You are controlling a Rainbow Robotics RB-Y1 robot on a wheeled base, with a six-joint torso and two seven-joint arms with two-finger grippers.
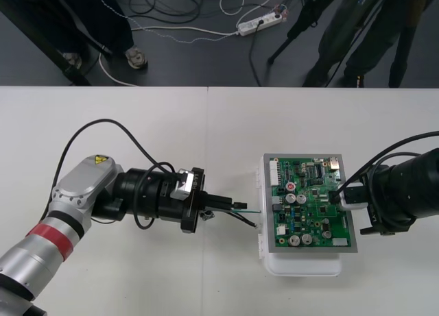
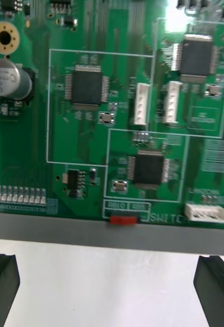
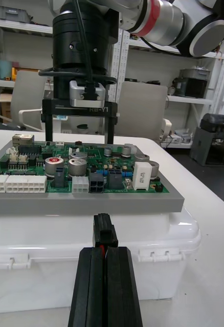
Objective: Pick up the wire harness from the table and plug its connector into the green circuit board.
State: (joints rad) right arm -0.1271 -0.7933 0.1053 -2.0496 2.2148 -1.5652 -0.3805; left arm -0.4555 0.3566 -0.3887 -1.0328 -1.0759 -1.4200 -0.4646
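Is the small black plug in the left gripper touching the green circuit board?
Apart. In the front view, bare table lies between the small black plug, held by the left gripper, and the green circuit board.

Board [image 2: 25, 153] glossy green; base [image 3: 91, 245] smooth white plastic; plug [image 3: 104, 232], left pincer [image 3: 106, 251] matt blk plastic; table [image 1: 137, 117] matt.

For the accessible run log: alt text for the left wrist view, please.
The left gripper, fingers shut on the black harness plug, holds it in front of the facing edge of the green circuit board on its white base, not yet plugged in. The right gripper stands over the board's far side, fingers open.
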